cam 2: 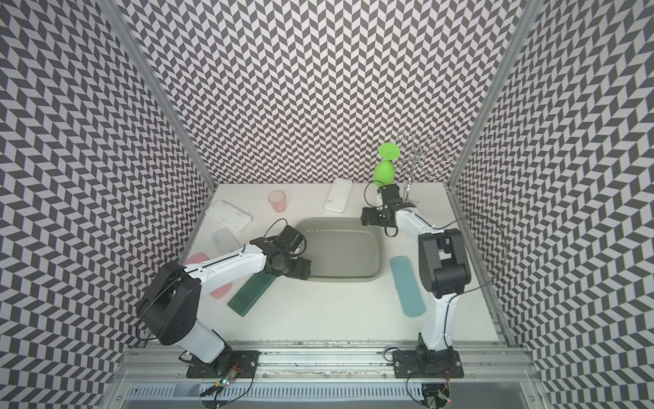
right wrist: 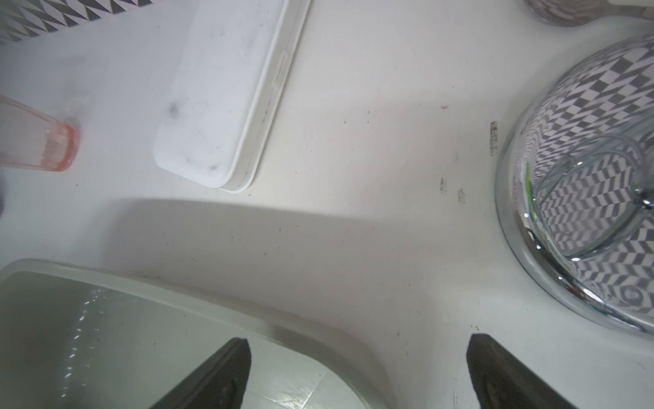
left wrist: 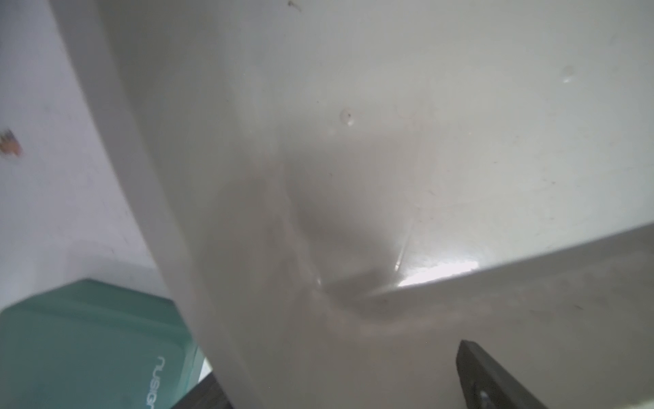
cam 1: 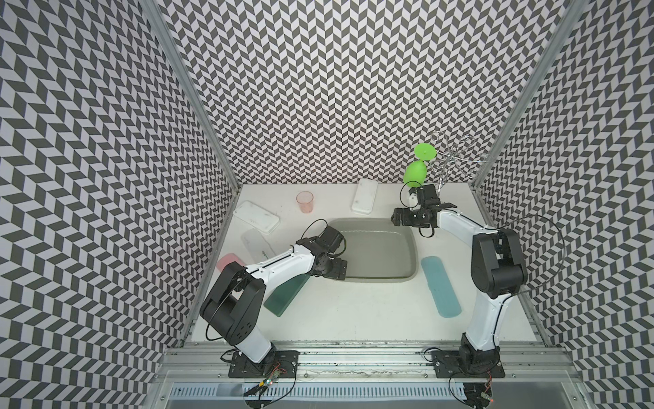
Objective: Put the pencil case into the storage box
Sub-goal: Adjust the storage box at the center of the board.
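A dark green pencil case (cam 1: 285,295) lies on the surface (cam 1: 354,318) at 7 o'clock of the storage box (cam 1: 375,248), outside it, a light blue case (cam 1: 440,287) at 3 o'clock. The left end effector (left wrist: 350,387), jaws wide, straddles the box's 7 o'clock corner rim. The right end effector (right wrist: 359,340) hangs wide and empty at 1 o'clock.

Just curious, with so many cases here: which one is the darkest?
The dark green case, at the box's front left corner. The white cases, clear case, pink case and pale teal case are all lighter.
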{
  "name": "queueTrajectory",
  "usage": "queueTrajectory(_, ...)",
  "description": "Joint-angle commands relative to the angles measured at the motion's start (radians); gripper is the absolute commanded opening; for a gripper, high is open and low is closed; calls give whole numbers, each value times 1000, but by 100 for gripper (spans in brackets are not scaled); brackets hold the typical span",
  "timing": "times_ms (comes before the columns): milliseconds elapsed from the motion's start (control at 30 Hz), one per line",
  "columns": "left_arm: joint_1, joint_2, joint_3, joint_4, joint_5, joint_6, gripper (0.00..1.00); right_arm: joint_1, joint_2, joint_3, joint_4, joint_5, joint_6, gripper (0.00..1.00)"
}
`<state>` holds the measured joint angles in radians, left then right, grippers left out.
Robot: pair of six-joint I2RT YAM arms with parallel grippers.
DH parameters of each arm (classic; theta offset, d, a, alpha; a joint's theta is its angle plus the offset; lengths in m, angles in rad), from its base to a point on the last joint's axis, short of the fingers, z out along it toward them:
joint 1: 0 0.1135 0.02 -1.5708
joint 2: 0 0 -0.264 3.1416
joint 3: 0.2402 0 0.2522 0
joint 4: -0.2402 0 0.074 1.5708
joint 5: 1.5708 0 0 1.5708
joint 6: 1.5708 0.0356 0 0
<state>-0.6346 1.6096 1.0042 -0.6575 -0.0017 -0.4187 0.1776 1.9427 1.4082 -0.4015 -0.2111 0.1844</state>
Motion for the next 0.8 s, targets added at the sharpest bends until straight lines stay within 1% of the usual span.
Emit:
queueTrajectory(0, -5, -20, -34, -5, 20, -23, 92, -11, -64, -46, 65, -74, 11, 100)
queueTrajectory(67, -5, -33, -36, 0, 16, -26, 93, -17, -93, -80, 83, -88, 13, 100)
queueTrajectory(133, -7, -63, -31, 19, 7, -20, 100, -21, -122, -106, 89, -88, 15, 99)
queueTrajectory(333, -7, -124, -1, 86, -14, 18, 100, -32, -184, -162, 72, -120, 21, 100)
queueTrajectory(533, -6, -107, 33, 54, -24, 61, 100, -38, -255, -230, 9, -80, 30, 100)
queueTrajectory(633, -5, -123, 32, 63, -32, 67, 100, -39, -289, -270, -29, -69, 35, 100)
queueTrajectory(767, -5, -104, 52, 42, -44, 67, 100, -39, -313, -327, -68, -54, 41, 100)
